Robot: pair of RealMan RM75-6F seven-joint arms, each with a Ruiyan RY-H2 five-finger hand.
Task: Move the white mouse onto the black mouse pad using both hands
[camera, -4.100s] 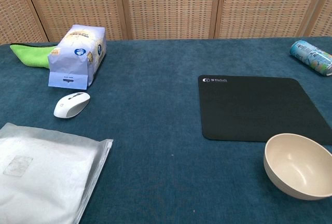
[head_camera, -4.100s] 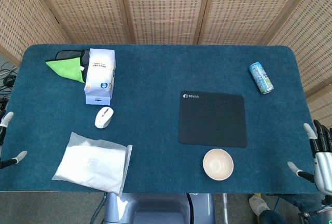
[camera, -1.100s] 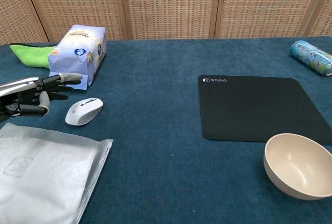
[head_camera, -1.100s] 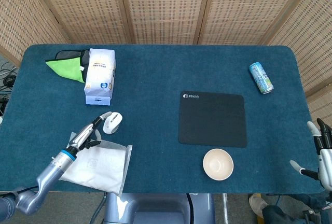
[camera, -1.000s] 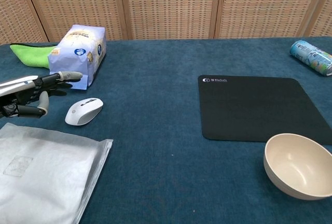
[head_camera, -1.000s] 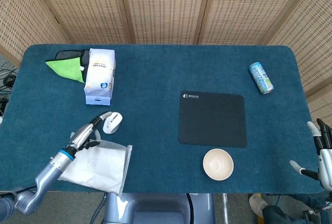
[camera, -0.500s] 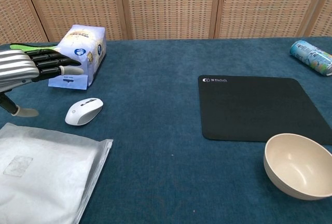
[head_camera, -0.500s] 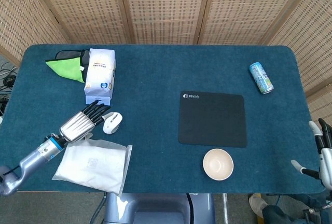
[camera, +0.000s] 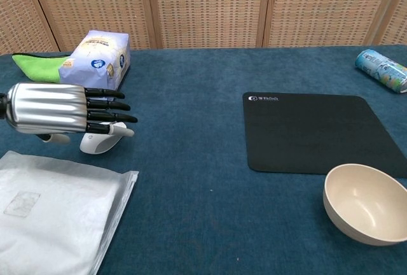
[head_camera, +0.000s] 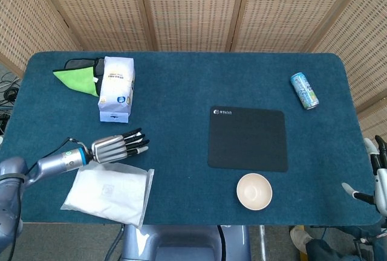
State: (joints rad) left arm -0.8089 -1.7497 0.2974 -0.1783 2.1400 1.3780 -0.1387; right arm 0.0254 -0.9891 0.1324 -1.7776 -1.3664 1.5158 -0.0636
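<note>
The white mouse [camera: 102, 142] lies on the blue table cloth at the left, and only part of it shows in the chest view. My left hand [camera: 60, 109] is spread flat over it, palm down, fingers straight and apart, thumb to the mouse's left. In the head view this left hand [head_camera: 118, 147] hides most of the mouse. I cannot tell whether the hand touches it. The black mouse pad [head_camera: 248, 139] lies well to the right and is bare. My right hand [head_camera: 378, 176] shows only at the right edge, off the table, fingers apart and holding nothing.
A cream bowl [head_camera: 254, 191] stands just in front of the pad. A blue can [head_camera: 304, 90] lies at the far right. A white and blue packet [head_camera: 117, 89] and a green cloth [head_camera: 78, 80] sit behind the mouse. A flat plastic bag [head_camera: 109, 194] lies in front of it.
My left hand has turned palm down and moved right over the mouse, now covering most of it in the head view. The mouse stays where the hand nudged it earlier. The right hand barely moved.
</note>
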